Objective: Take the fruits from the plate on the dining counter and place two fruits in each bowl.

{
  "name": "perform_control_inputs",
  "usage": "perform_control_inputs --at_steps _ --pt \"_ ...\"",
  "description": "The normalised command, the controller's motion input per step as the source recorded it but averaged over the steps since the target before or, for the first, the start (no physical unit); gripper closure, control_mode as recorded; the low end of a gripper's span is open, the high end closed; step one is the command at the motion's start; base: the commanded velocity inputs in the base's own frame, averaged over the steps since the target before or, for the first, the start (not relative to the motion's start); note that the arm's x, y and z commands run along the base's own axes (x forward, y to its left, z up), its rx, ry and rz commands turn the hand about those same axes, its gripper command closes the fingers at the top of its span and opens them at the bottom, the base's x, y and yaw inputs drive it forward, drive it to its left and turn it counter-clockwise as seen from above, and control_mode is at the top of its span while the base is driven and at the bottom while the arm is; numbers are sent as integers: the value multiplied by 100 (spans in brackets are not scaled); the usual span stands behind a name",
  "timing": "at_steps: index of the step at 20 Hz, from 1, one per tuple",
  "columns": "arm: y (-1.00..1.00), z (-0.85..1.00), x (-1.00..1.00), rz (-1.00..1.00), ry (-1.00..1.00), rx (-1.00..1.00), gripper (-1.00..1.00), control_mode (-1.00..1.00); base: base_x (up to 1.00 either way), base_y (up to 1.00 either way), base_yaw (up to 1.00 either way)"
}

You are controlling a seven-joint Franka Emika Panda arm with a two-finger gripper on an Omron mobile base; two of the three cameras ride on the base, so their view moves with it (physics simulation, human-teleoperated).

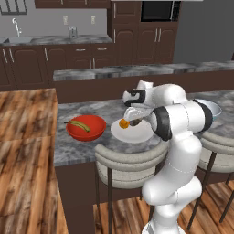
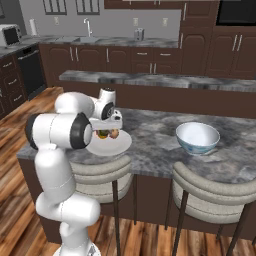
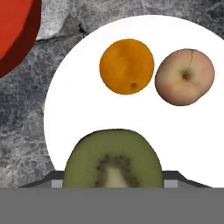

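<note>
Green flesh with a pale core and a ring of dark seeds sits right between my finger tips: the cut kiwi (image 3: 113, 159) is low in my hand view, and my gripper (image 3: 113, 181) has closed partway, its jaws narrowed against the fruit's sides, so I judge that I am holding it. It sits over the near part of the plate (image 3: 78, 87), though I cannot tell whether it has left the white surface. The orange (image 3: 127, 66) and the apple (image 3: 184, 76) lie side by side farther in on the plate, just apart from each other. The banana (image 1: 80, 124) already rests in the red bowl (image 1: 86, 128), beside the plate on the dining counter (image 2: 150, 131); the white-blue bowl (image 2: 197, 137) stands well apart on the other side. So the step in hand looks like grasping the second fruit. Next I should lift straight up, keeping clear of the orange, then carry the kiwi to a bowl. I can read no brand, label or writing anywhere.
</note>
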Motion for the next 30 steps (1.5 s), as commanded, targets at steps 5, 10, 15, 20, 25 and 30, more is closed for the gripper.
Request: perform_control_inputs --at_steps 5,10,15,20,25,30 --pt "88 27 5 0 3 0 100 -100 0 0 0" --pt "77 24 31 0 18 0 100 -100 0 0 0" --pt "70 0 28 0 9 0 100 -100 0 0 0" --pt "55 -11 18 -4 1 0 100 -100 0 0 0" --pt "44 -32 39 -10 5 0 100 -100 0 0 0" --pt "15 -39 25 -6 15 -1 100 -100 0 0 0"
